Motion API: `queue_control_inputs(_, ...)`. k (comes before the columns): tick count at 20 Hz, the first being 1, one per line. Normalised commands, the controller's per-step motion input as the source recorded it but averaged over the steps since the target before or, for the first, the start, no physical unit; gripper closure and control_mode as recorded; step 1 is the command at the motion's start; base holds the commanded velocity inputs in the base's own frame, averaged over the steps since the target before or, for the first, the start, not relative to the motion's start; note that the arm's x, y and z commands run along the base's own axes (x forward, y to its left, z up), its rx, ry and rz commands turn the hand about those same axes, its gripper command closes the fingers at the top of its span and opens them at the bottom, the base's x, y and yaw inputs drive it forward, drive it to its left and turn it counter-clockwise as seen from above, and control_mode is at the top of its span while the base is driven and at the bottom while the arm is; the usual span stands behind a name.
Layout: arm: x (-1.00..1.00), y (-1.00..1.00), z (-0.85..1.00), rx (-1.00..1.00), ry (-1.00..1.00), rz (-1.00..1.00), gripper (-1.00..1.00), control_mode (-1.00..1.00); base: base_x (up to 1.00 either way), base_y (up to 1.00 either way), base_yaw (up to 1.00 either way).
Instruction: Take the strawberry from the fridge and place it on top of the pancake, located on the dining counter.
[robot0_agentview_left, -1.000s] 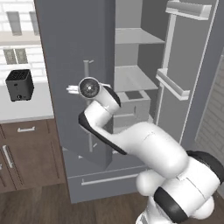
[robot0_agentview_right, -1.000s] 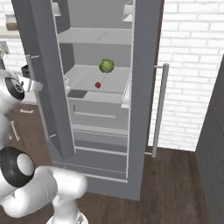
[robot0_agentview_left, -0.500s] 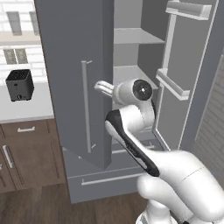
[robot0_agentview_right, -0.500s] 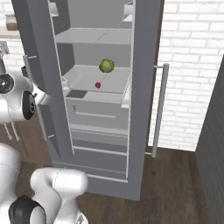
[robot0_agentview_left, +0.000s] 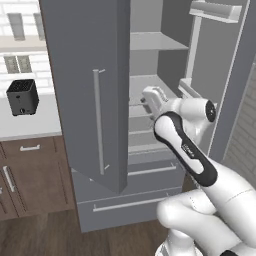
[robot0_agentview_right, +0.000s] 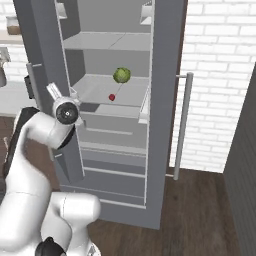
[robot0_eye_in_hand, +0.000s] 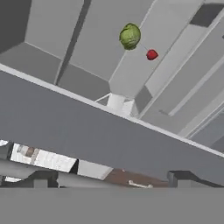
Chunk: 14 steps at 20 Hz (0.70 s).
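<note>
The fridge (robot0_agentview_right: 165, 100) stands with both doors open. On its middle shelf the tiny red strawberry (robot0_agentview_right: 112, 97) lies just in front of a green leafy ball (robot0_agentview_right: 121, 75). In the hand view the strawberry (robot0_eye_in_hand: 152, 54) is far ahead, beyond the edge of the left door (robot0_eye_in_hand: 109, 135), which crosses the picture as a dark band. My gripper (robot0_agentview_left: 150, 96) hovers at the left door's inner edge, well short of the shelf, open with nothing between its fingertips (robot0_eye_in_hand: 40, 181). The pancake and the dining counter are out of view.
The left door (robot0_agentview_left: 90, 75) juts out to the left of my arm. The right door's bar handle (robot0_agentview_right: 182, 125) stands to the right. A black toaster (robot0_agentview_left: 22, 96) sits on the wall countertop (robot0_agentview_left: 30, 125). Two drawers (robot0_agentview_left: 130, 200) lie below the shelves.
My hand has left the left door's handle and swung right, in front of the open fridge. Its jaws have widened. The strawberry and the green ball have stayed put.
</note>
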Motion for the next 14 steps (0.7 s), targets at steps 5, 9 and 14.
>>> queue_control_inputs(5,0.62,-0.2,0.03,0.29,0.15,0.07,-1.0,-1.0,0.0,0.0,0.0)
queue_control_inputs(9,0.53,-0.16,0.0,0.11,0.11,0.14,-1.0,-1.0,0.0,0.0,0.0)
queue_control_inputs(14,0.64,-0.06,0.0,0.09,0.1,0.17,-1.0,-1.0,0.0,0.0,0.0)
